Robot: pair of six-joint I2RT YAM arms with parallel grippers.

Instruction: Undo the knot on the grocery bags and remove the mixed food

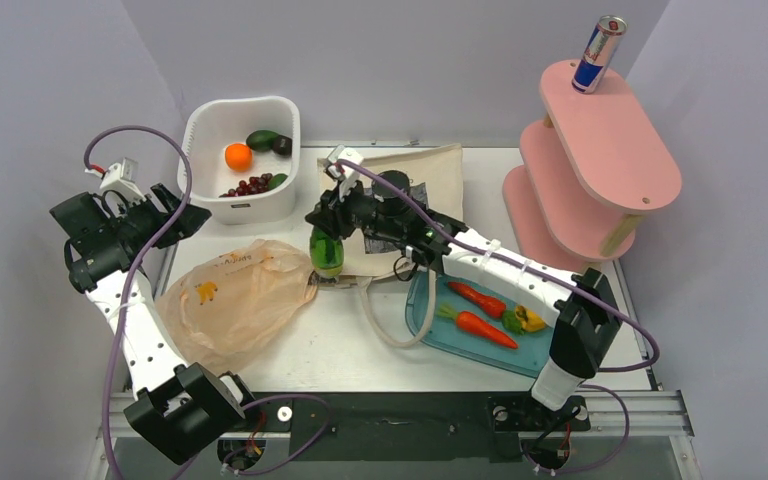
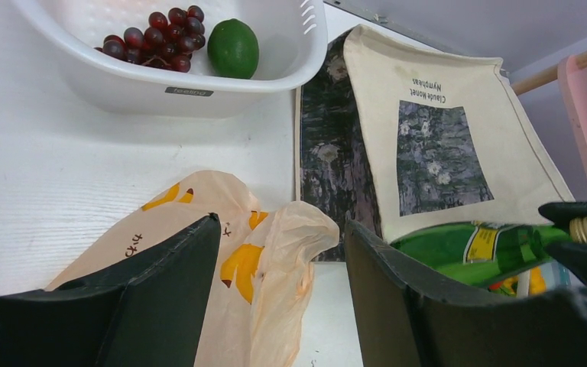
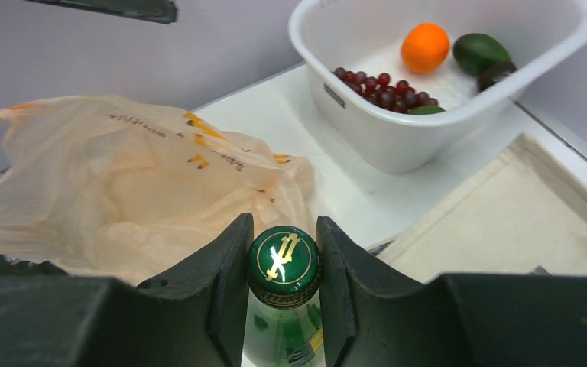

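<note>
At table centre, my right claw [image 3: 283,232] pinches the green glass bottle [image 3: 283,264] by its cap, upright, plastic bag [image 3: 122,168] at nine o'clock. Held so high, it could swing, slip and topple. My left claw [image 2: 281,223] hangs wide, empty.

One plastic bag [image 1: 235,300], one tote [image 1: 440,170]: two bags in all. One bottle [image 1: 326,252], one can [image 1: 598,55]. Two carrots [image 1: 477,298], one yellow pepper [image 1: 530,320], one tray [image 1: 428,300]. One basket [image 1: 200,130] holding one orange [image 1: 238,156], one avocado [image 1: 262,140], one lime [image 1: 277,181], one dark fruit [image 1: 282,145], one grape bunch [image 1: 250,186]. One shelf [image 1: 610,140], three tiers. Two arms [image 1: 130,330].
</note>
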